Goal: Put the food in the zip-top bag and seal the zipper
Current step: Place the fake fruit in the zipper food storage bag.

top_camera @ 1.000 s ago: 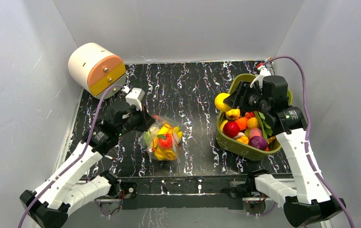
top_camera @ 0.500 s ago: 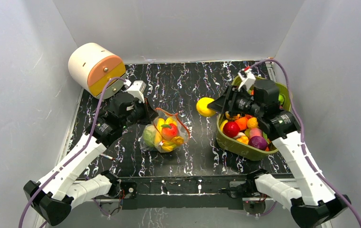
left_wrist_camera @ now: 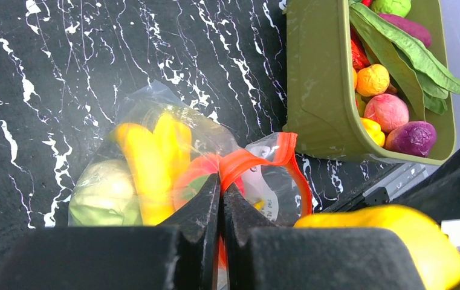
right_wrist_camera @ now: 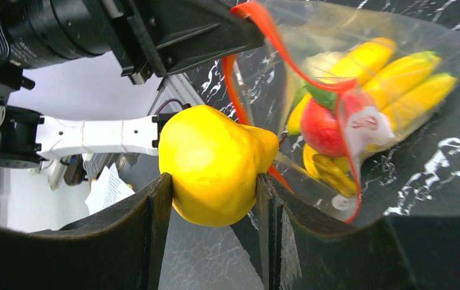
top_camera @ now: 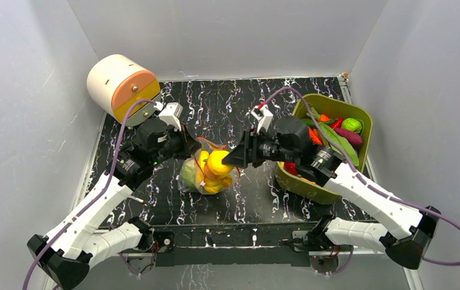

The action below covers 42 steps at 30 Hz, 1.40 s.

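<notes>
The zip-top bag [top_camera: 194, 179], with yellow and red food [left_wrist_camera: 149, 163] inside, lies on the desk [top_camera: 245, 103] left of the olive tub [top_camera: 309, 185]. The left gripper [left_wrist_camera: 220, 184] is pinched on its zipper [left_wrist_camera: 256, 158]. The right gripper [right_wrist_camera: 212, 184] clamps a yellow fruit [right_wrist_camera: 212, 160] at the bag's mouth.

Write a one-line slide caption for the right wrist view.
Right fingers hold a yellow pear at the mouth of the zip-top bag, held open by left fingers pinching its red-orange zipper.
</notes>
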Each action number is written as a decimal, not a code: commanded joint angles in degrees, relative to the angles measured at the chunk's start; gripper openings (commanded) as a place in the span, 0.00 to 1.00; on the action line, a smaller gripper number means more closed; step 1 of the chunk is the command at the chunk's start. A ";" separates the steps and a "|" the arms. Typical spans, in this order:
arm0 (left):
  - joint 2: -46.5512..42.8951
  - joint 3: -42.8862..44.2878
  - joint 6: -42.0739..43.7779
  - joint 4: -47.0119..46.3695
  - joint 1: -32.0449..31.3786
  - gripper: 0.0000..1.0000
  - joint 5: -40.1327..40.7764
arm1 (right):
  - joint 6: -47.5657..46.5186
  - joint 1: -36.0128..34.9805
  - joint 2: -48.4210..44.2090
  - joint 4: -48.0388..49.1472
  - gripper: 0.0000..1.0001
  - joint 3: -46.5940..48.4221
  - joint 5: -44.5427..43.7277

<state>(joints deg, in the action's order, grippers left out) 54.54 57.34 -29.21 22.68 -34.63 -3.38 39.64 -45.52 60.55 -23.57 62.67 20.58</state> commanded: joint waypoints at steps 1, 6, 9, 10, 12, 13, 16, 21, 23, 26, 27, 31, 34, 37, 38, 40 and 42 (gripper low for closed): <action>-1.68 1.19 -0.54 -0.50 -0.10 0.00 -1.33 | 0.78 -6.10 1.86 6.71 0.35 0.87 -5.58; -2.53 1.27 0.31 0.36 -0.08 0.00 -1.87 | -1.49 -9.62 5.15 6.77 0.36 2.19 -10.61; -3.25 1.30 1.26 1.18 -0.08 0.00 -2.73 | -3.29 -10.23 6.46 6.63 0.36 2.45 -13.08; -3.47 1.40 1.52 1.61 -0.04 0.00 -2.96 | -3.85 -10.41 6.82 6.51 0.36 2.38 -14.31; -3.78 1.65 1.92 2.58 -0.08 0.00 -3.48 | -5.09 -10.96 7.28 6.68 0.36 1.92 -15.63; -3.95 1.64 2.08 2.85 -0.08 0.00 -3.67 | -5.55 -11.20 7.45 7.05 0.37 1.60 -16.25; -4.45 1.59 2.40 3.16 -0.07 0.00 -4.56 | -7.15 -11.80 7.53 9.06 0.36 0.46 -17.78; -5.01 1.37 1.64 2.80 -0.11 0.00 -6.44 | -9.58 -13.72 7.88 12.76 0.36 -0.54 -21.40; -5.30 1.37 0.58 2.27 -0.09 0.00 -7.37 | -11.32 -14.84 8.10 14.63 0.36 -1.33 -23.39; -5.69 1.47 -0.87 1.40 -0.08 0.00 -8.88 | -12.88 -15.83 9.18 16.00 0.36 -2.09 -25.47; -5.88 1.57 -1.23 1.19 -0.08 0.00 -9.25 | -13.30 -16.01 9.57 16.01 0.37 -2.11 -25.84; -6.26 2.00 -2.56 0.88 -0.04 0.00 -11.37 | -15.02 -16.84 10.04 18.28 0.37 -3.88 -27.59; -5.67 2.74 -3.23 1.20 -0.11 0.00 -14.05 | -15.21 -16.95 9.84 20.13 0.38 -5.66 -28.02; -5.99 2.63 -4.18 0.98 -0.13 0.00 -14.94 | -15.23 -17.14 9.75 20.92 0.39 -6.48 -28.58; -6.28 2.45 -4.29 0.83 -0.09 0.00 -14.75 | -15.39 -17.15 9.68 21.08 0.39 -6.66 -28.72; -6.96 2.02 -4.61 0.71 -0.08 0.00 -14.12 | -15.91 -17.23 9.82 21.11 0.39 -6.71 -29.30; -7.36 1.98 -4.79 0.80 -0.09 0.00 -13.66 | -16.60 -17.35 10.10 21.22 0.40 -6.90 -30.26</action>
<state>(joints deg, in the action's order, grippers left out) 49.84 57.34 -32.29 26.20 -34.61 -14.68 25.17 -62.43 71.13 -8.25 55.57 -6.50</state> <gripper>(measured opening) 0.009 0.467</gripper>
